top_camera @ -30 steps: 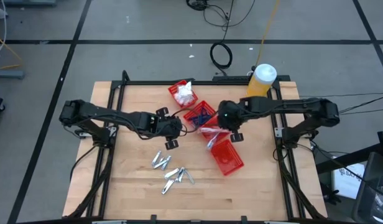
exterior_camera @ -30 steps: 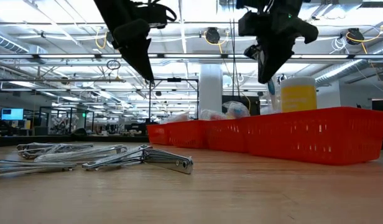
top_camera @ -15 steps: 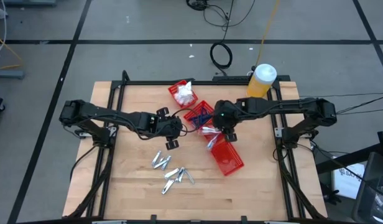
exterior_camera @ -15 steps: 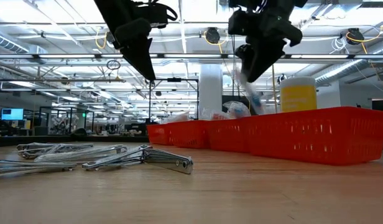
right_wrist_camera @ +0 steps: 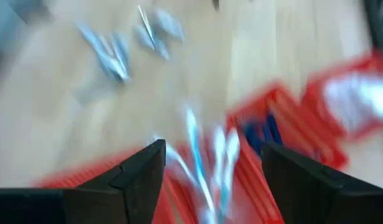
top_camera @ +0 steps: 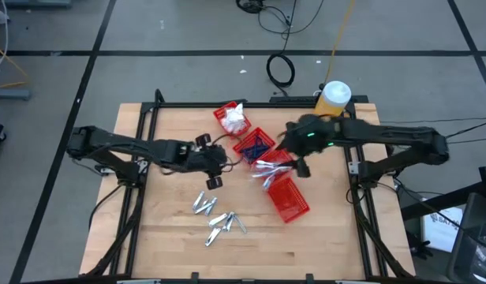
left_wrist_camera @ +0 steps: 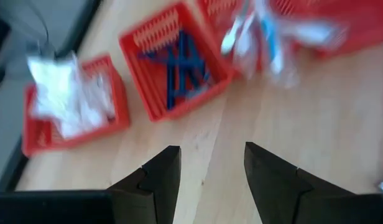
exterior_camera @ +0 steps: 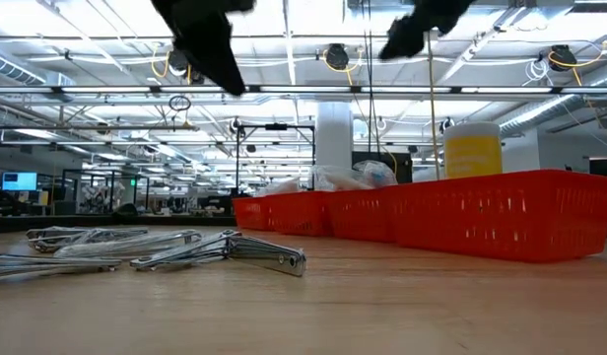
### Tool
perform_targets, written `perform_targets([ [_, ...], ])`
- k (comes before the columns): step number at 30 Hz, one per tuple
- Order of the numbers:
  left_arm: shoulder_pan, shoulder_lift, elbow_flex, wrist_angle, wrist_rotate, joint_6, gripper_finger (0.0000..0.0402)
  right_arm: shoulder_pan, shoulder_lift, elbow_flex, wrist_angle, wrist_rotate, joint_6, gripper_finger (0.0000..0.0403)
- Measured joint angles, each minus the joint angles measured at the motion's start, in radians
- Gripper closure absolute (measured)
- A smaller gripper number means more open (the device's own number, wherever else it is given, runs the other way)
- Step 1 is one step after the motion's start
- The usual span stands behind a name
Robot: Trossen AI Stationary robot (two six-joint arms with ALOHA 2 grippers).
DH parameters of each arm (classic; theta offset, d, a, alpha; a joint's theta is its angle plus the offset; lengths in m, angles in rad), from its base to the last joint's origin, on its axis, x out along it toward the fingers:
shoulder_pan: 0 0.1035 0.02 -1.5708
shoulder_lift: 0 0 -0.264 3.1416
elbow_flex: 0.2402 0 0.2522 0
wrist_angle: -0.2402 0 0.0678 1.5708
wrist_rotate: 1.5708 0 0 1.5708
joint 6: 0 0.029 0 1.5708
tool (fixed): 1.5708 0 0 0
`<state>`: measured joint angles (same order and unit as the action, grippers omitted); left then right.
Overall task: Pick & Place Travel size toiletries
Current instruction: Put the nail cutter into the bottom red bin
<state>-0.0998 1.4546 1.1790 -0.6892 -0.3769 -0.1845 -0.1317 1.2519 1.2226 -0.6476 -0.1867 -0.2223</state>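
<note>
A light wooden tabletop [top_camera: 164, 244] seen from above carries a diagonal row of red plastic mesh bins and two dark robot arms reaching in from either side.

The left gripper [left_wrist_camera: 207, 168] hovers above bare wood just beside the middle bins, its two dark fingers apart with nothing between them. The right gripper [right_wrist_camera: 210, 165] sits over the row of bins near the tall yellow bottle with a white cap [top_camera: 332, 101] at the back edge; its fingers are also spread wide and empty.

The bin farthest back [top_camera: 220, 115] holds the white soft packets [top_camera: 236, 121]. The next red bin [top_camera: 244, 145] holds the dark blue pieces [top_camera: 256, 145], crossed over one another. The clear-wrapped thin sticks [top_camera: 268, 168] lie in a loose bundle across the third bin, some sticking out over its rim toward the wood. The nearest, largest red bin [top_camera: 290, 198] lies tilted at the end of the row.

The small silvery pieces [top_camera: 219, 217] lie scattered on the open wood toward the front, well apart from the bins. In the low view they show as thin metal pieces [exterior_camera: 166, 247] lying flat in the foreground, with the bins [exterior_camera: 481, 212] behind.
</note>
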Motion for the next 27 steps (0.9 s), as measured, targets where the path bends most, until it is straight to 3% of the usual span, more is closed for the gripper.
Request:
perform_targets([
  [3, -0.038, -0.103, -0.037, 0.057, -0.042, 0.037, 0.0227, -0.019, -0.136, -0.069, 0.105, -0.058, 0.043, 0.0155],
  [8, -0.073, -0.323, -0.223, 0.273, -0.051, 0.102, 0.0227, -0.026, -0.358, -0.247, 0.332, 0.033, 0.107, 0.0160],
  [13, -0.090, -0.526, -0.437, 0.451, -0.042, 0.109, 0.0227, -0.025, -0.529, -0.443, 0.543, 0.060, 0.155, 0.0159],
  [22, -0.112, -0.773, -0.600, 0.505, -0.054, 0.107, 0.0227, -0.026, -0.678, -0.647, 0.638, 0.196, 0.219, 0.0173],
  [27, -0.112, -0.805, -0.627, 0.505, -0.066, 0.109, 0.0227, -0.025, -0.719, -0.738, 0.774, 0.212, 0.253, 0.0180],
])
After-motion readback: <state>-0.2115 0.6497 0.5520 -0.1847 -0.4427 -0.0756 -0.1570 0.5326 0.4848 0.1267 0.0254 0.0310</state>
